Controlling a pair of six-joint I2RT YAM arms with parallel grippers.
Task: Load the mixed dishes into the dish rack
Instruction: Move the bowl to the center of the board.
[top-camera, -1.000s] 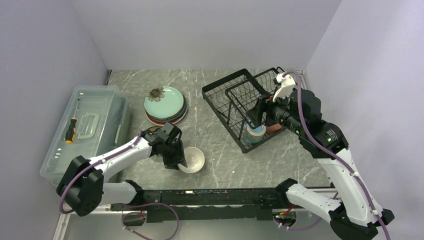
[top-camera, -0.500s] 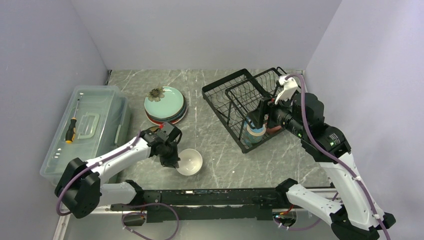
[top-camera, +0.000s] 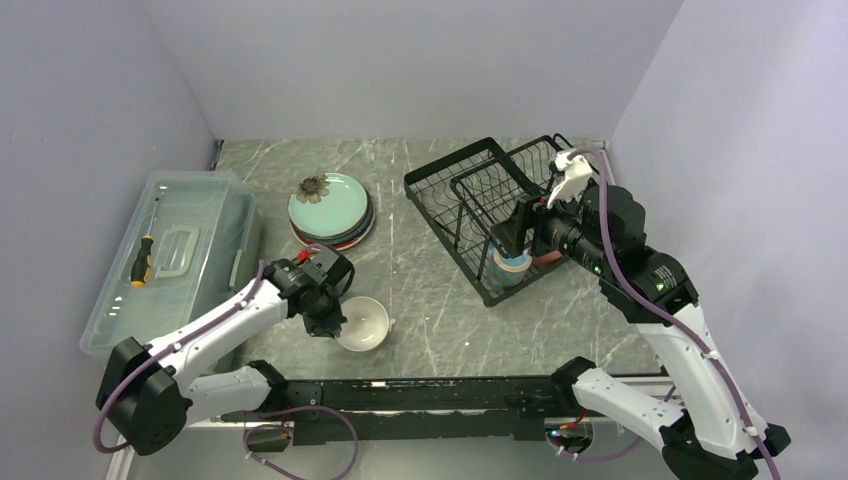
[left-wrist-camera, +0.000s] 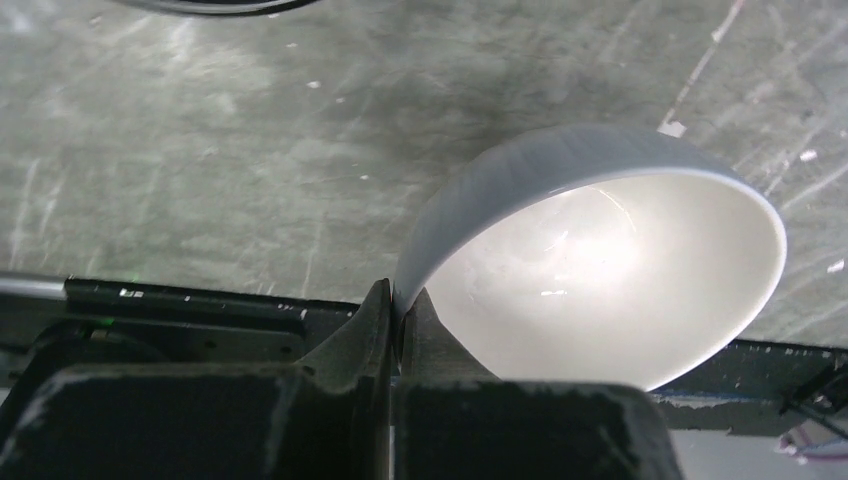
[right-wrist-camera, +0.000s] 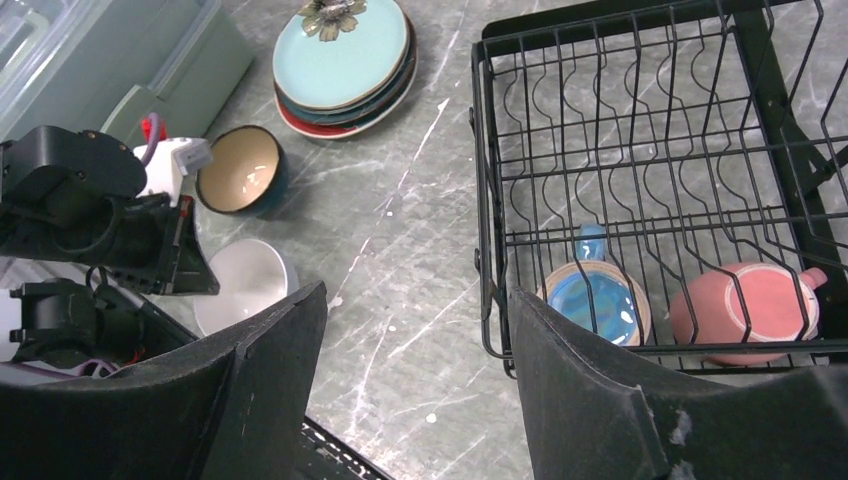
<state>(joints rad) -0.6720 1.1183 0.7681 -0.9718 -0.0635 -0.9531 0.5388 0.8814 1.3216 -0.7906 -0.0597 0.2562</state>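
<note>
Ten items on your table (top-camera: 430, 290), listed left to right.

1. Box (top-camera: 170, 250): clear and lidded. It sits well apart to the left of your left pincer.
2. Screwdriver (top-camera: 142, 262): at the box. You cannot tell whether it lies on the lid or under it.
3. Left pincer (left-wrist-camera: 397, 310): fingers drawn together on the white bowl's rim, one inside the wall and one outside.
4. Brown bowl (right-wrist-camera: 240, 170): upright, just beyond your left pincer on the plates' side.
5. White bowl (left-wrist-camera: 600, 270): clamped at its rim and tilted, with its body to the right of your left pincer. You cannot tell whether it touches the table.
6. Plates (top-camera: 330, 208): one stack with a mint-green flowered plate on top and a red edge showing lower down. It stands beyond your left pincer, apart from it.
7. Rack (right-wrist-camera: 640, 150): black wire. It sits beneath and to the right of your right pincer.
8. Blue mug (right-wrist-camera: 597, 300): inside the rack's near corner, just below your right pincer.
9. Pink mug (right-wrist-camera: 745, 310): inside the rack, just beside the blue mug on its right.
10. Right pincer (right-wrist-camera: 417, 295): fingers spread wide and holding nothing. It hangs over the rack's near left edge.
</note>
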